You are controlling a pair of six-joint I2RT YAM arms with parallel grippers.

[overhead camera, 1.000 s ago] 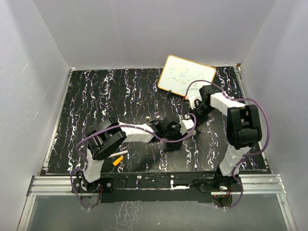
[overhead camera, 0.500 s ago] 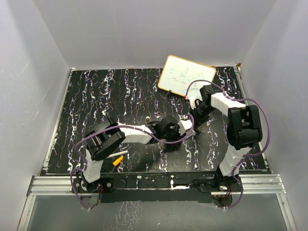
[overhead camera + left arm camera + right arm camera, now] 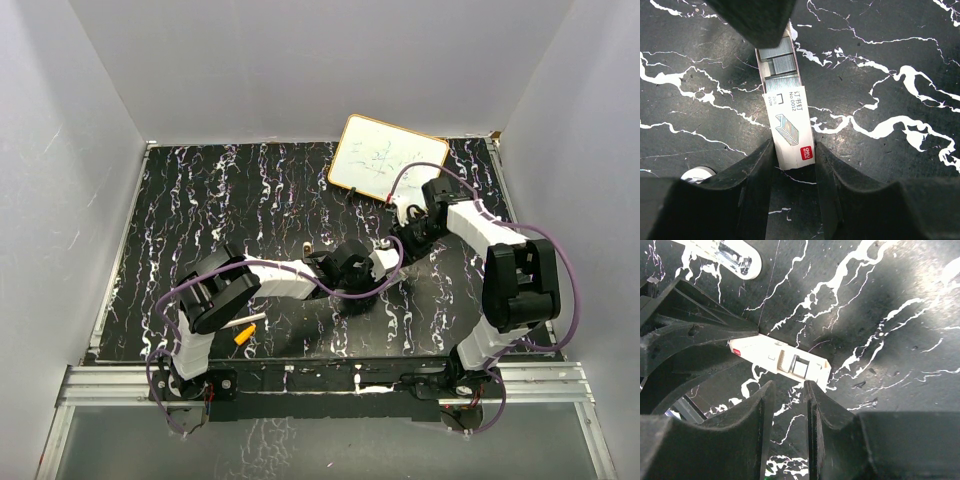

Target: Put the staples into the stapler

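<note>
- Left end effector (image 3: 794,145) is clamped on the staple box (image 3: 790,125), 1 finger on each long side. The box lies flat on the surface (image 3: 200,200), open end pointing away from the wrist.
- The hold looks meant to pin the box so it can't slide while the other arm works at the open end.
- Staples (image 3: 782,65) show as grey strips in the open tray, partly under a dark shape at the top of the left wrist view, probably the right arm.
- Right end effector (image 3: 789,385) hovers just short of the box's open end. Its 2 fingers are a narrow gap apart with nothing between them.
- My read: it is lining up to pinch out a strip, not yet touching.
- Stapler (image 3: 725,255) lies on the surface near the left end effector, at the top left of the right wrist view. Neither arm holds it and no loading has been done.
- Whiteboard (image 3: 385,157) sits at the back, well apart from the work.
- Risk: the narrow gap could shove the tray instead of catching a strip.
</note>
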